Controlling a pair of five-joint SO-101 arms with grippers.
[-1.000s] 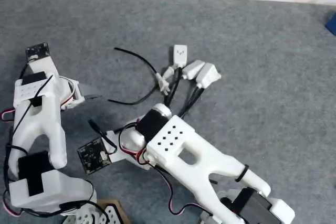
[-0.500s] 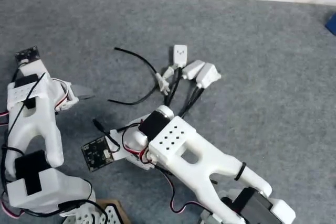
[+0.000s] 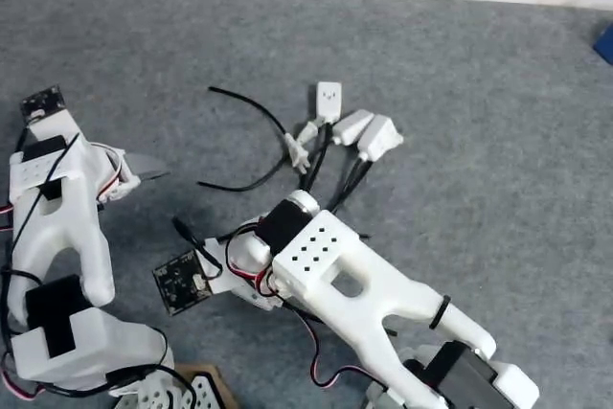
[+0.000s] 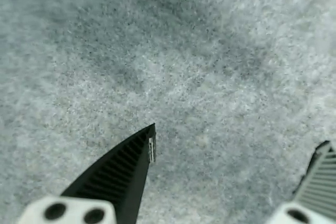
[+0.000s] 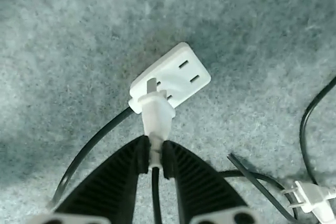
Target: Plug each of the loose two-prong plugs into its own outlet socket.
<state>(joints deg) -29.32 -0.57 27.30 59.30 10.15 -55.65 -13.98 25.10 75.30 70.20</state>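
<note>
Right gripper (image 5: 154, 142): clamped on white plug (image 5: 155, 114), mid-frame; prongs at outlet socket (image 5: 176, 74), apparently not seated.
Left gripper (image 4: 239, 136): jaws apart, over carpet.
Remaining: second plug (image 5: 310, 196) loose, lower right.

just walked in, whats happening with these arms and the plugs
The right gripper is shut on a white two-prong plug, holding it against a white outlet socket; a prong shows, so it looks not fully seated. Another loose plug lies on the grey carpet nearby. The left gripper hangs open over bare carpet.
</note>
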